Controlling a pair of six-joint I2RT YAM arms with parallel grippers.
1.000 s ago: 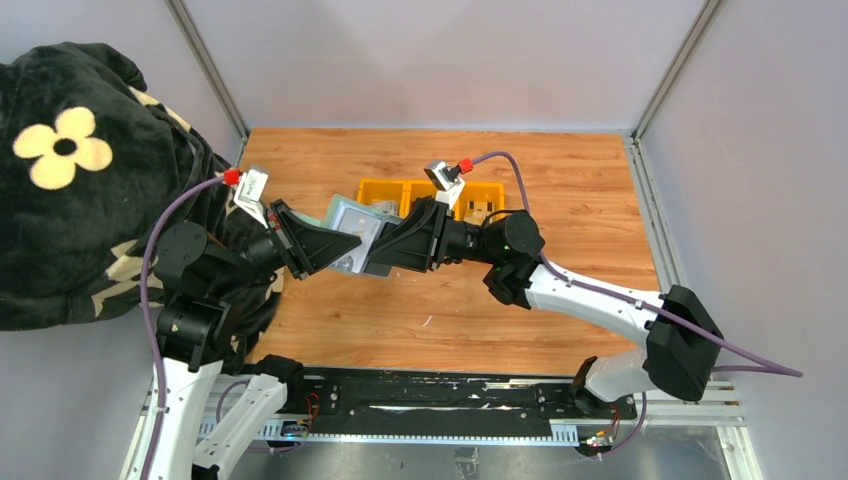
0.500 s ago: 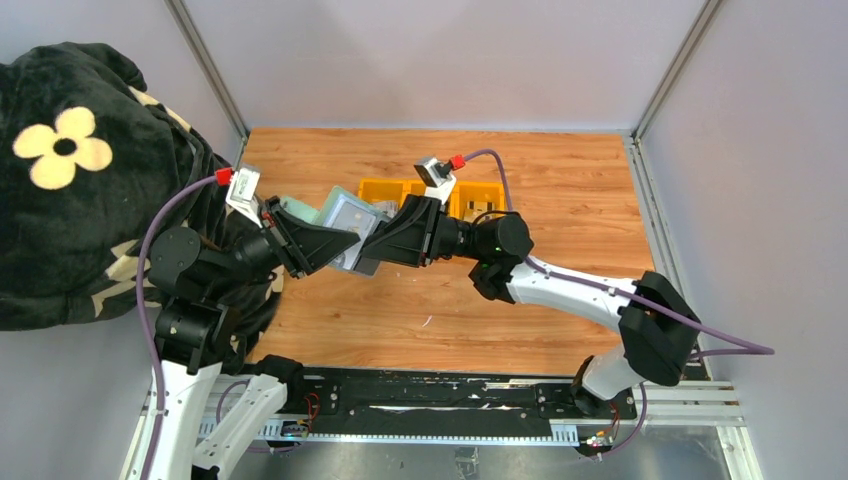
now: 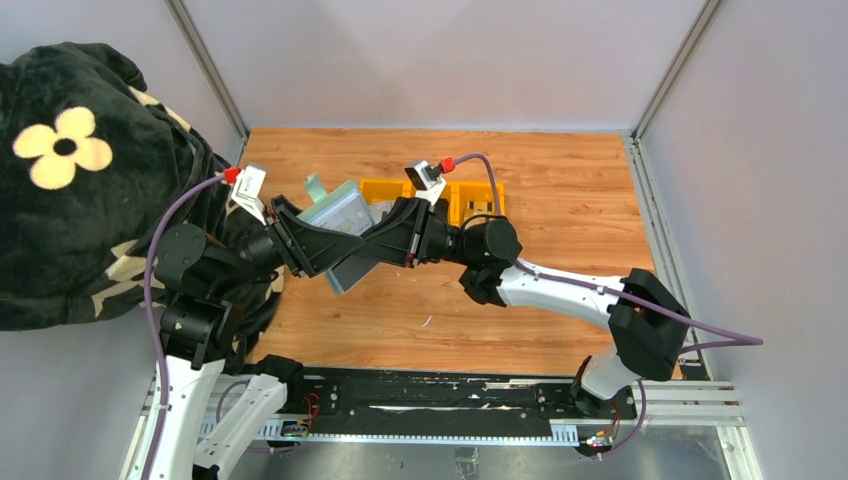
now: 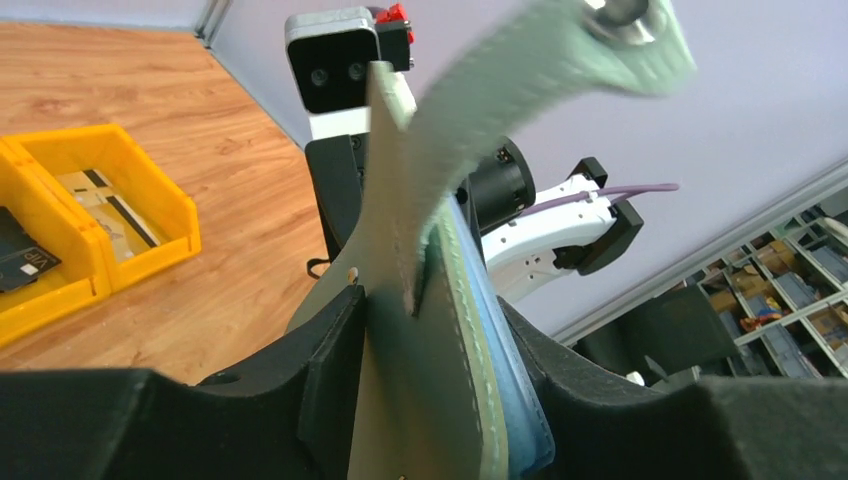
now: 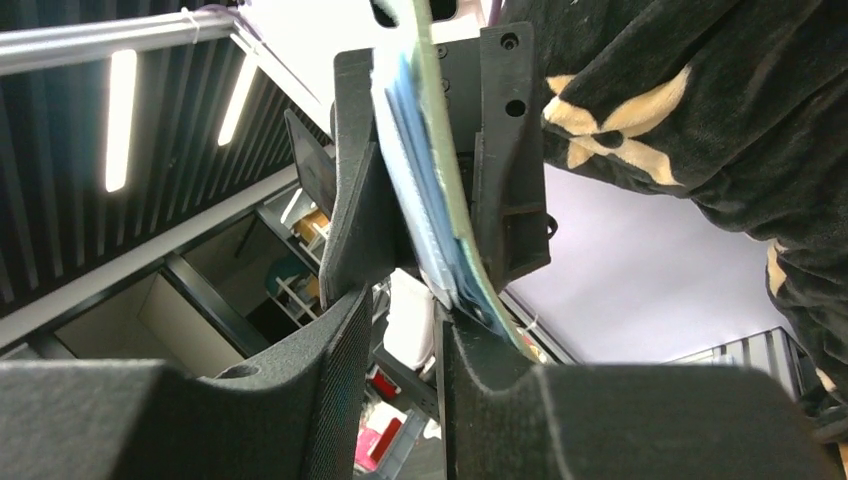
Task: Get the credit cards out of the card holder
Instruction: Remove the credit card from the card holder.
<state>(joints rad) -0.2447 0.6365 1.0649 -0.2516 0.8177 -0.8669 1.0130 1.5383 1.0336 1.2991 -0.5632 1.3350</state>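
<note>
The sage-green card holder [image 3: 338, 210] hangs in the air between both arms, its snap tab [image 3: 315, 187] sticking up. My left gripper [image 3: 335, 240] is part open around the card holder [image 4: 420, 400]; one pad faces the green outside and the other meets the pale blue inner edge. My right gripper [image 3: 375, 248] comes in from the other side, and its jaws [image 5: 405, 310] are open with an empty gap. The card holder's lower edge [image 5: 455, 270] rests against one fingertip. A tan credit card [image 4: 105, 205] and a black one [image 4: 20, 262] lie in the yellow tray. Cards inside the holder cannot be made out.
The yellow three-part tray [image 3: 480, 195] stands on the wooden table behind the grippers. A black blanket with pale flowers [image 3: 70, 170] fills the left side beside the left arm. Grey walls close off the back and both sides.
The card holder has turned, and its tab now points upward. The right arm has followed it to the left. The left jaws stand wider than a second ago.
</note>
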